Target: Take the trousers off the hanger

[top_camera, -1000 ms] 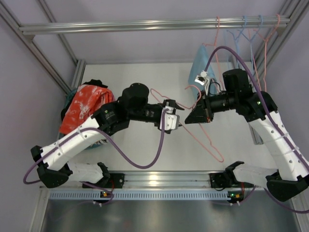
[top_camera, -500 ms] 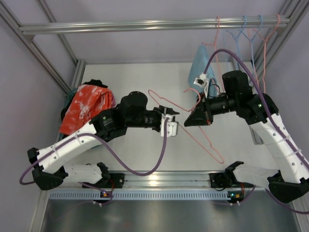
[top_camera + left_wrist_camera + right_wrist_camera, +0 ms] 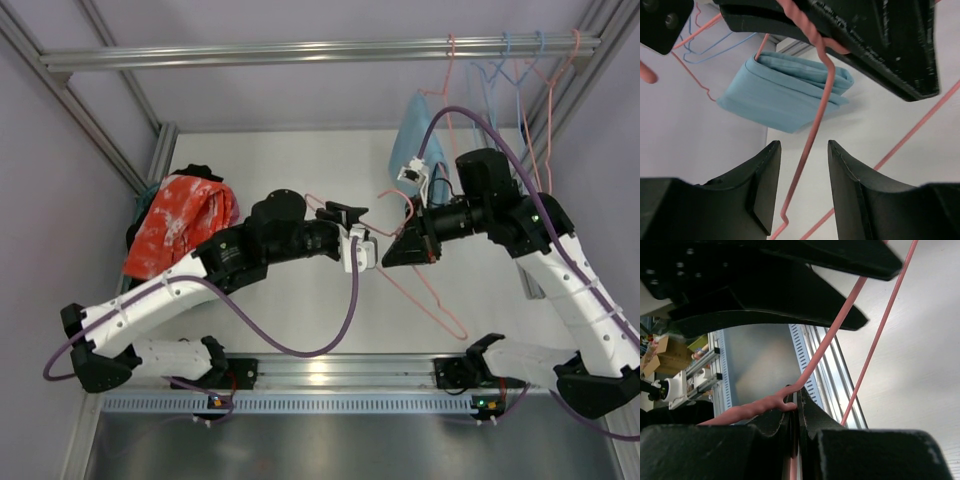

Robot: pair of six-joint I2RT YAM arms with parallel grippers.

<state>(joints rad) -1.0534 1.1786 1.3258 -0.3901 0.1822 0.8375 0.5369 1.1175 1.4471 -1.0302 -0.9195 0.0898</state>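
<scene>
Top view, trousers: the orange-red trousers (image 3: 178, 222) lie heaped on the table (image 3: 300, 160), well behind my left gripper (image 3: 362, 240) and out beside my left forearm. The black trousers (image 3: 200, 174) show only as dark edges under them.
Top view, trousers' axis: the orange-red pair's long axis slants from the near side toward the far wall, roughly alongside my left forearm. I cannot tell waist from hem.
Top view, hanger: the pink hanger (image 3: 455, 325) lies slantwise under both grippers, with its neck at my right gripper (image 3: 392, 255) and one corner back toward my right arm's base.
Top view, around: beyond my right gripper a blue cloth (image 3: 408, 140) hangs from the rail (image 3: 300, 50) beside spare hangers (image 3: 515, 65). My own arms leave both grippers in view.
Left wrist, left gripper: jaws apart, holding nothing. A run of pink wire passes between my fingers (image 3: 760, 185) with a gap on each side.
Left wrist, seen only here: the right gripper's black fingers sit straight ahead and above, clamped over the hanger's twisted neck. Past them the blue cloth is folded over its own pink hanger.
Right wrist, right gripper: fingers pressed together on the pink wire, which leaves the pinch ahead and up to the right.
Right wrist, seen only here: the pads meet with no gap. The left gripper's black fingers fill the upper view just ahead, and a second run of wire crosses the table on the right.
Trousers, views: they appear in the top view alone.
</scene>
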